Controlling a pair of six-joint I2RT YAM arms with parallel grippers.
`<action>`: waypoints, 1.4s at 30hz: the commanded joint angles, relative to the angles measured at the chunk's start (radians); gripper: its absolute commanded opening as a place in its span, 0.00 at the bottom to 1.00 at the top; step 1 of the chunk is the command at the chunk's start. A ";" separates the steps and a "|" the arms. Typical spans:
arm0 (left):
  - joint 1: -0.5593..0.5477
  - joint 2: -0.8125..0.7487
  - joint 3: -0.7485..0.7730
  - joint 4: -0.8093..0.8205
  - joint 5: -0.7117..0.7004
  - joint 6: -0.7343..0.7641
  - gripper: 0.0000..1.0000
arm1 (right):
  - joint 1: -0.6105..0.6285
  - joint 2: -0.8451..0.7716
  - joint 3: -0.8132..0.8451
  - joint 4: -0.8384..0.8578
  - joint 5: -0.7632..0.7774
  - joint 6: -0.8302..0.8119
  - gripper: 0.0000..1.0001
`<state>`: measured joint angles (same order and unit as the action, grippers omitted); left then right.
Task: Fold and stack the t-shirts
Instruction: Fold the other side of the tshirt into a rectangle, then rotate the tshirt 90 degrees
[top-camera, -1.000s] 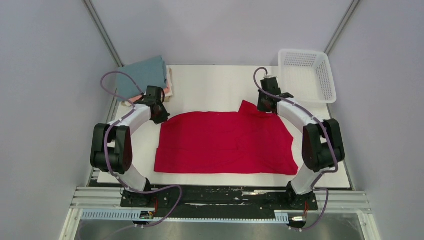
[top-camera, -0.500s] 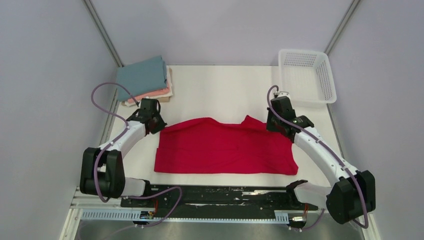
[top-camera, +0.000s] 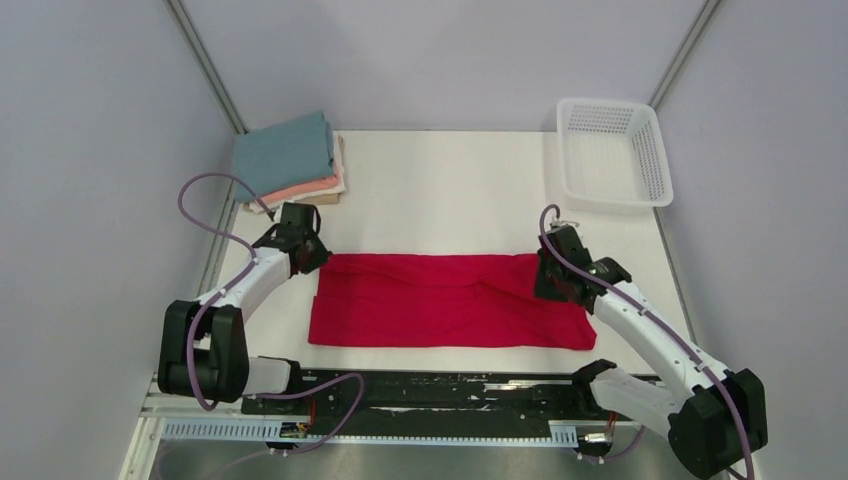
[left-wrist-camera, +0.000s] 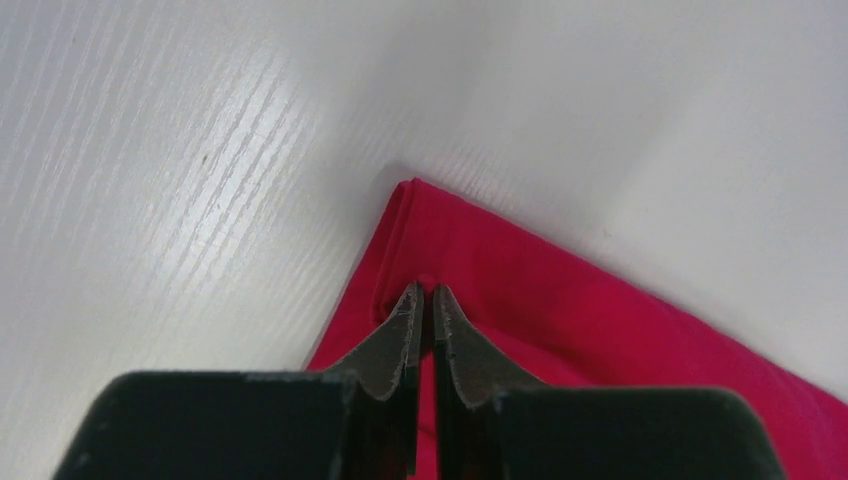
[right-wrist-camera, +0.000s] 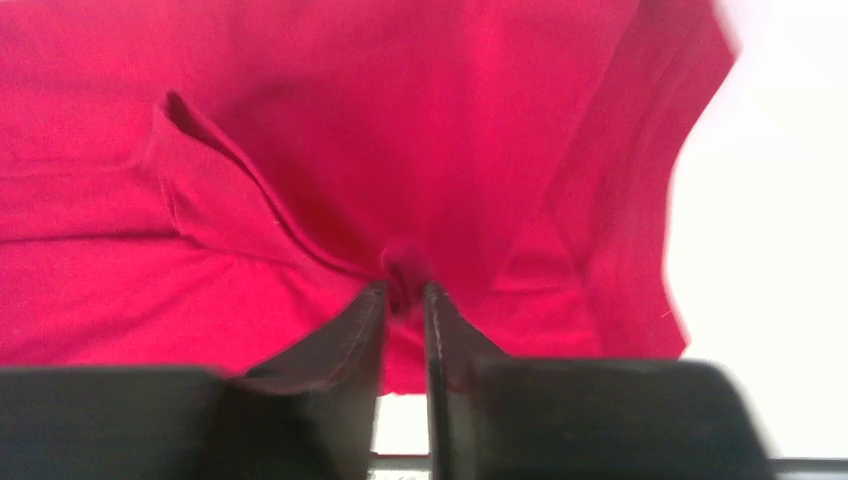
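The crimson-red t-shirt (top-camera: 440, 300) lies folded into a long flat rectangle across the near middle of the table. My left gripper (top-camera: 312, 252) is low at its far left corner. In the left wrist view the red cloth (left-wrist-camera: 600, 320) has a small pinch caught between the nearly touching tips of my left gripper (left-wrist-camera: 424, 292). My right gripper (top-camera: 545, 283) is a little above the shirt's right end. The right wrist view shows a ridge of red cloth (right-wrist-camera: 400, 120) held between the tips of my right gripper (right-wrist-camera: 403, 290). Folded teal-blue (top-camera: 285, 155), salmon-pink (top-camera: 305, 188) and cream (top-camera: 338, 180) t-shirts are stacked at the back left.
A white plastic mesh basket (top-camera: 612, 150) stands at the back right corner, beyond the right arm. The white table (top-camera: 440, 190) shows bare between the red shirt and the back wall. The arms' base rail runs along the near edge.
Both grippers came toward the near edge, drawing the red shirt's far edge and sleeve over its body. The shirt is now a narrower rectangle.
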<state>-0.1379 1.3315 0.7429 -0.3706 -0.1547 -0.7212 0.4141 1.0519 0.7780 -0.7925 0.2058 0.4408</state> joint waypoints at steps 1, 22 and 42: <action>-0.005 -0.002 0.034 -0.047 -0.076 -0.037 0.15 | 0.062 -0.076 -0.087 -0.048 -0.074 0.151 0.34; -0.061 -0.063 0.067 0.062 0.385 0.012 1.00 | 0.141 0.145 -0.016 0.414 -0.052 0.094 1.00; -0.072 0.013 0.127 0.041 0.351 0.028 1.00 | 0.437 -0.160 -0.193 0.195 -0.112 0.411 1.00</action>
<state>-0.2001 1.3243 0.8150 -0.3668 0.1310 -0.7109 0.8913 0.9771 0.6495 -0.5144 -0.0437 0.6487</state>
